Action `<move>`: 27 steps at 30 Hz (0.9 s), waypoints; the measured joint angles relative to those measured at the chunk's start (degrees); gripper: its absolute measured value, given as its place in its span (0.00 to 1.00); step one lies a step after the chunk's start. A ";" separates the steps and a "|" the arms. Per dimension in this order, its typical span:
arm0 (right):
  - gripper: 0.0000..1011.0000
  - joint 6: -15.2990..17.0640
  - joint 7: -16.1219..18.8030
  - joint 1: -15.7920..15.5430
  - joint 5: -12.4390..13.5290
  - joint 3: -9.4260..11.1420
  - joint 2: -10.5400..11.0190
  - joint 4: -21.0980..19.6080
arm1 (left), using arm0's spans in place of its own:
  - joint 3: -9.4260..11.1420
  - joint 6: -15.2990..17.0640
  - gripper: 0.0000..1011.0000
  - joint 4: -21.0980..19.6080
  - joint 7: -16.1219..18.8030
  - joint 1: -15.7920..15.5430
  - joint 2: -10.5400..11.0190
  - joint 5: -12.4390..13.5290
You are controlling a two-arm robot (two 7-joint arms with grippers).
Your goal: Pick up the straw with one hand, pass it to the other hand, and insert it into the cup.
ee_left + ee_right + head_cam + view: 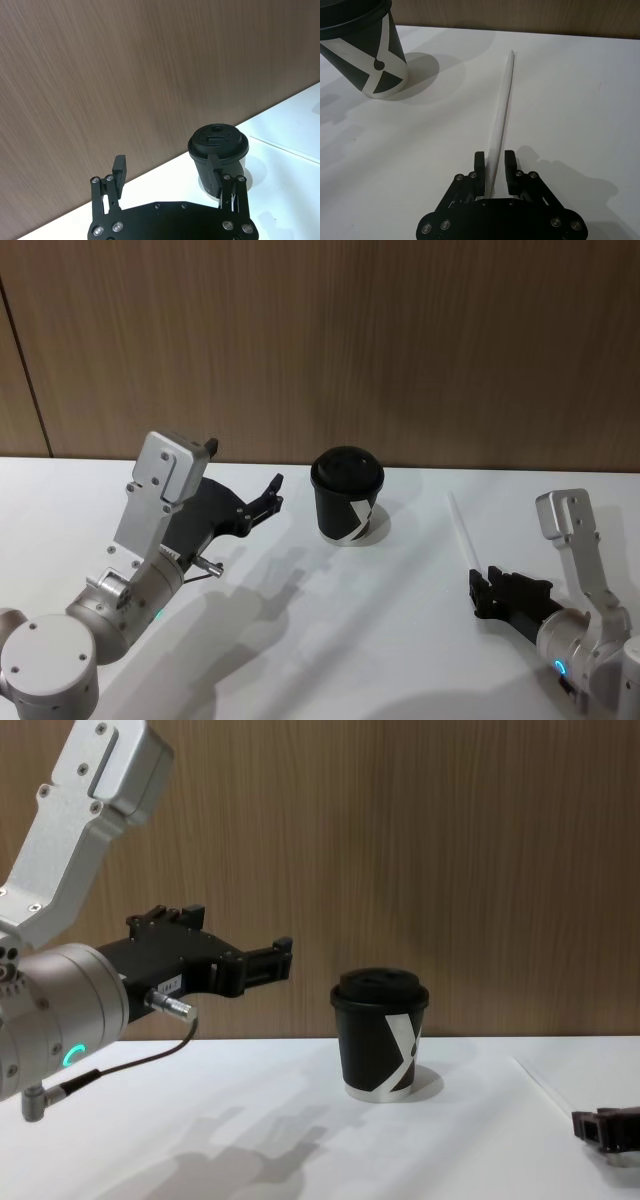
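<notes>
- Your left gripper hangs raised to the left of the cup, fingers spread wide; it holds nothing.
- The cup stands lidded mid-table; only the left wrist view shows the lid's small hole.
- Your right gripper sits low, right of the cup, closing around the straw at its near end (the right wrist view shows this; the head view hides it).
- The straw lies flat on the table; I judge the grasp not yet made, with lift, handover and insertion left.
</notes>
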 joint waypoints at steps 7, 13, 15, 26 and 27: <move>0.20 0.00 -0.02 0.00 -0.01 0.00 0.00 0.00 | 0.00 0.00 0.99 0.00 0.00 0.00 0.00 0.00; 0.16 0.00 -0.04 0.00 -0.02 0.00 0.00 0.00 | 0.00 0.00 0.99 0.00 0.00 0.00 0.00 0.00; 0.15 0.00 -0.04 0.00 -0.03 0.00 0.00 0.00 | 0.00 0.00 0.99 0.00 0.00 0.00 0.00 0.00; 0.09 0.00 -0.03 0.00 -0.03 0.00 0.00 0.00 | 0.00 0.00 0.99 0.00 0.00 0.00 0.00 0.00; 0.08 0.00 -0.03 0.00 -0.03 0.00 0.00 0.00 | 0.00 0.00 0.99 0.00 0.00 0.00 0.00 0.00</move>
